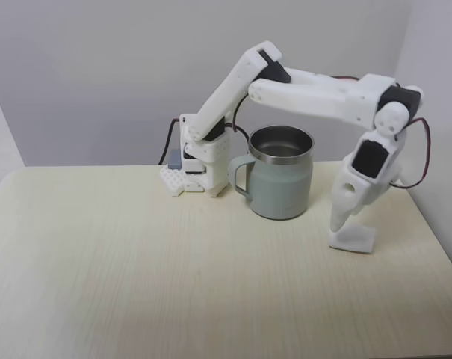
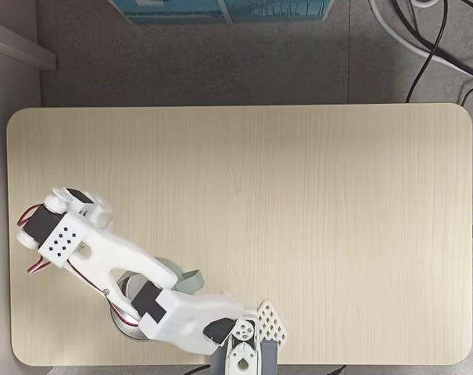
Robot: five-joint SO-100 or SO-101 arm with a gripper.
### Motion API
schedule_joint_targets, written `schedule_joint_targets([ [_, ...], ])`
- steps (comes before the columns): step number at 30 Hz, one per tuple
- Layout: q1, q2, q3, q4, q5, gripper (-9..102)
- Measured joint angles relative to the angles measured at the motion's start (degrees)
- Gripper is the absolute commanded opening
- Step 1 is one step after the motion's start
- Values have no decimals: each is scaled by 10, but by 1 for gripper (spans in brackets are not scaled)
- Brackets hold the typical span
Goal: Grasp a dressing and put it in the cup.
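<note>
Dressing: no separate white roll can be picked out for certain in either fixed view. In a fixed view the tool (image 1: pixel 350 238) is down at the worktop (image 1: pixel 136 262), to the right of the mint-green cup (image 1: pixel 279 183) and apart from it, and the white shape at its tip could be the lower finger or the roll itself; white against white, I cannot tell which. The cup's steel interior looks empty as far as the side view reaches into it, so I judge the placing not yet done, and the grasp at best in hand. What is left: closing on the roll if that is not made, lifting, carrying over the rim and letting go.

Whether the tool is spread or pressed together cannot be told. From above, the arm's wrist (image 2: pixel 64 234) is near the worktop's left edge, and the arm hides most of the cup (image 2: pixel 191 280).
</note>
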Motion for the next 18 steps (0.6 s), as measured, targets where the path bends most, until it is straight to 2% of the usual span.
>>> schedule_joint_targets([
  [15,-6,120,83,0,-5,20],
  [18,-6,135,94,0,-5,14],
])
